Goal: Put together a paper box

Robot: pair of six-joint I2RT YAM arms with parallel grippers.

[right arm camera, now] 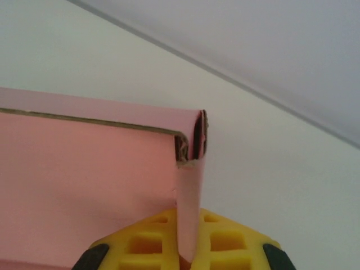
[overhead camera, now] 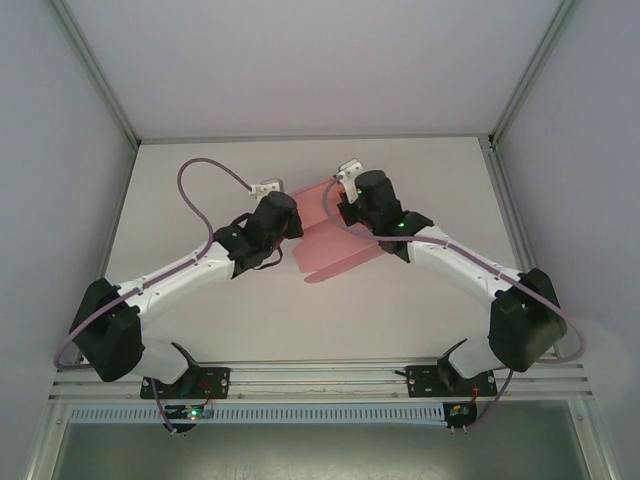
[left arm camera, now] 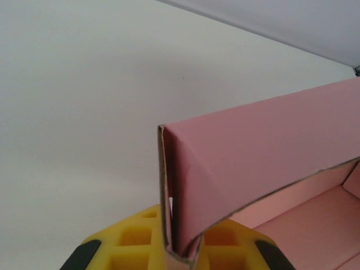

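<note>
The left gripper (left arm camera: 180,252) is clamped on the left corner of the paper box (overhead camera: 322,256), a doubled wall pinched between its yellow pads (left arm camera: 135,237). The box is plain pink card with brownish cut edges. It is held partly folded, walls raised, above the white table (overhead camera: 300,325). At the box's right corner, the right gripper (right arm camera: 189,250) is closed on another folded wall.

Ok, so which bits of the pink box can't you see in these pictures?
- Top view: the left arm and right arm cover the paper box where it is gripped.
- Left wrist view: the left gripper is cut off by the bottom edge, and the box runs off the right edge.
- Right wrist view: the right gripper is cut off at the bottom, and the box's own wall hides its inside.
</note>
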